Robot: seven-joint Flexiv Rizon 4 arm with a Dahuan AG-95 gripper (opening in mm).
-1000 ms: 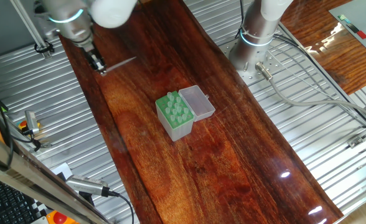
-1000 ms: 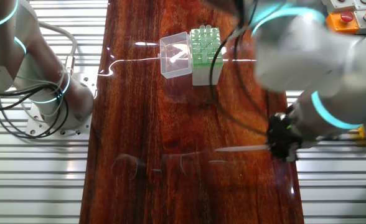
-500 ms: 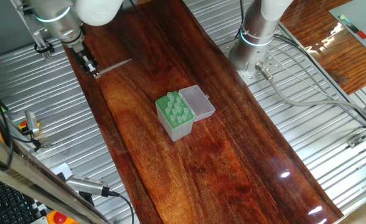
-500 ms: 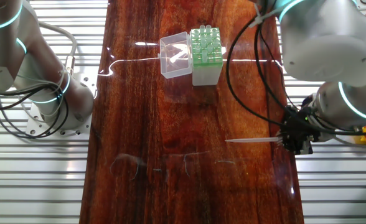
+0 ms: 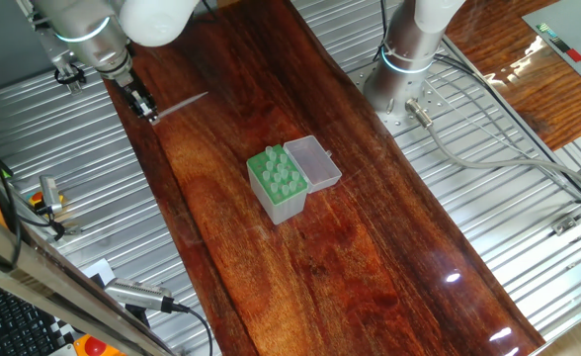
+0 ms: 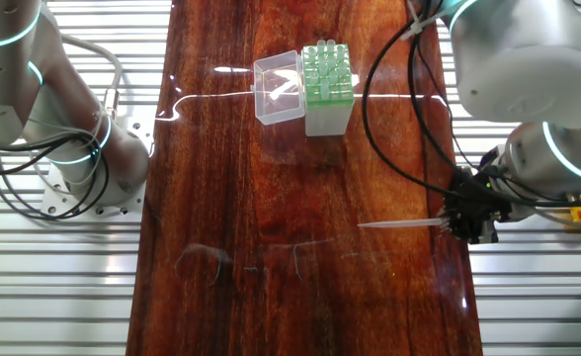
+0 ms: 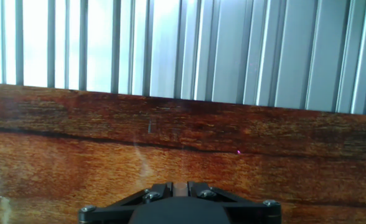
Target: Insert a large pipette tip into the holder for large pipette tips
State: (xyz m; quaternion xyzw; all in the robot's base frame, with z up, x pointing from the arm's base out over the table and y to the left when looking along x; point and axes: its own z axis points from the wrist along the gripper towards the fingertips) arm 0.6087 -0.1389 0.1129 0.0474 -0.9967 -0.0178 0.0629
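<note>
A: First fixed view. Where is the tip?
B: The tip point(image 5: 183, 101) sticks out sideways from the gripper point(image 5: 148, 111), near the board's point(image 5: 370, 247) far left edge. The fingers are clamped on its thick end, and the thin end points toward the board's middle.
A: And the holder?
B: The holder point(image 5: 278, 184) stands well apart, mid-board, green top up, with tips already in some holes. Its clear lid point(image 5: 312, 163) lies open on the side away from the gripper.
A: Other fixed view?
B: Same picture from across. The gripper point(image 6: 460, 223) is at the board's point(image 6: 271, 148) right edge and pinches the tip point(image 6: 401, 224), which lies level above the wood. The holder point(image 6: 326, 86) sits far up the board, with its lid point(image 6: 278, 89) to its left.
A: Hand view?
B: Only the dark gripper body point(image 7: 177, 205) at the bottom, with wood point(image 7: 77, 143) and ribbed metal point(image 7: 233, 50) beyond. I cannot make out the tip or the fingertips there.
</note>
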